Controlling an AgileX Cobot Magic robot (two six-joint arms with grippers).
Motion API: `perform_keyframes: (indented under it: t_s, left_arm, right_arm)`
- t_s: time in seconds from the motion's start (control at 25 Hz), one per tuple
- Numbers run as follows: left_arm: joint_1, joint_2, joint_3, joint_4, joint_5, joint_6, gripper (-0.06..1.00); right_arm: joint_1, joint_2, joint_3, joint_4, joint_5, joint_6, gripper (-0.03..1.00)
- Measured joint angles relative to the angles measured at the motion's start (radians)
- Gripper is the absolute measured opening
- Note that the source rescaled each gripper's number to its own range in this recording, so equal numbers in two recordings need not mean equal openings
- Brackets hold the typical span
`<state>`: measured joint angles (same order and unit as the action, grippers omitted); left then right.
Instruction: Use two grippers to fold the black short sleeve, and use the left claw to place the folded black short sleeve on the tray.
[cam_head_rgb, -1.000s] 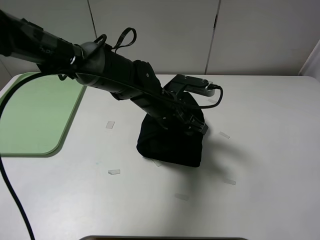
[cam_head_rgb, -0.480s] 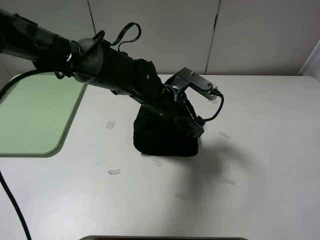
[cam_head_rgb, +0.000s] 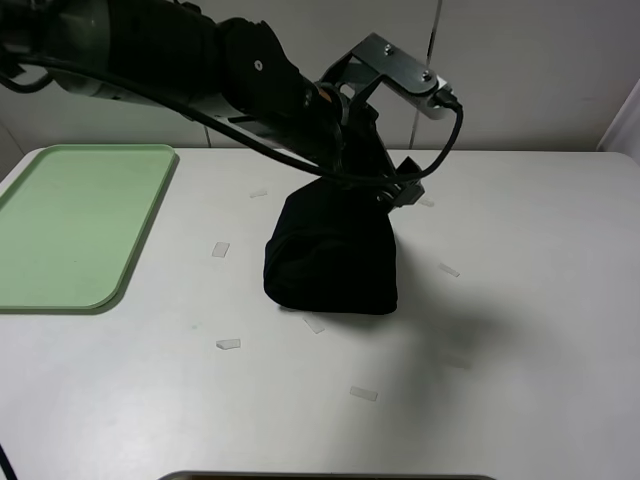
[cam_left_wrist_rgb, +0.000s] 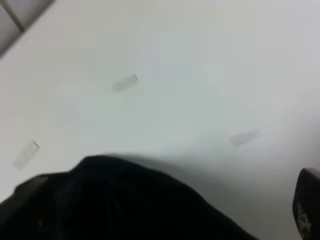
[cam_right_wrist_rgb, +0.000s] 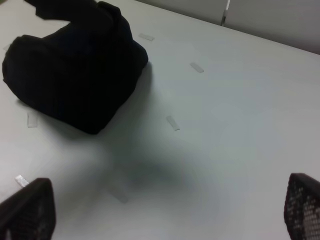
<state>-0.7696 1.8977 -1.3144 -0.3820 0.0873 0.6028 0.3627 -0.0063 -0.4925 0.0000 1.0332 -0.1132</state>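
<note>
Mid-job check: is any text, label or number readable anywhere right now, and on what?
None readable. The black short sleeve shows no lettering as it lies bunched; the tray and the tape strips on the table are blank.

Black arm (cam_head_rgb: 200, 60), silver camera box (cam_head_rgb: 403, 64)

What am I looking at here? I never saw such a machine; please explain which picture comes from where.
It is a robot with two arms, each ending in a claw. One picture looks down from high up; the two others come from cameras on the wrists. On the table lie a green tray, bits of tape and a bundled black shirt. The left claw is at the shirt's top; whether it grips is unclear. The right claw is open and empty.
</note>
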Motion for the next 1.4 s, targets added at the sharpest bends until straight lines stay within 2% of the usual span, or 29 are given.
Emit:
perform_keyframes:
  t_s: [0.2, 0.4, 0.6, 0.72, 0.8, 1.08, 1.4]
  left_arm:
    - [0.036, -0.012, 0.000, 0.017, 0.048, 0.001, 0.93]
    - [0.127, -0.031, 0.000, 0.124, 0.137, 0.001, 0.93]
    - [0.226, -0.035, 0.000, 0.212, 0.151, -0.055, 0.93]
    - [0.246, -0.035, 0.006, 0.257, 0.146, -0.098, 0.92]
    - [0.246, -0.035, 0.027, 0.265, 0.116, -0.105, 0.92]
    - [0.246, -0.035, 0.169, 0.267, -0.142, -0.131, 0.92]
    - [0.240, 0.066, 0.187, 0.240, -0.292, -0.141, 0.92]
  right_arm:
    - [0.000, 0.000, 0.000, 0.000, 0.000, 0.000, 1.00]
    - [0.000, 0.000, 0.000, 0.008, 0.000, 0.000, 1.00]
    - [0.000, 0.000, 0.000, 0.008, 0.000, 0.000, 1.00]
    - [0.000, 0.000, 0.000, 0.008, 0.000, 0.000, 1.00]
    - [0.000, 0.000, 0.000, 0.008, 0.000, 0.000, 1.00]
    - [0.000, 0.000, 0.000, 0.008, 0.000, 0.000, 1.00]
    - [0.000, 0.000, 0.000, 0.008, 0.000, 0.000, 1.00]
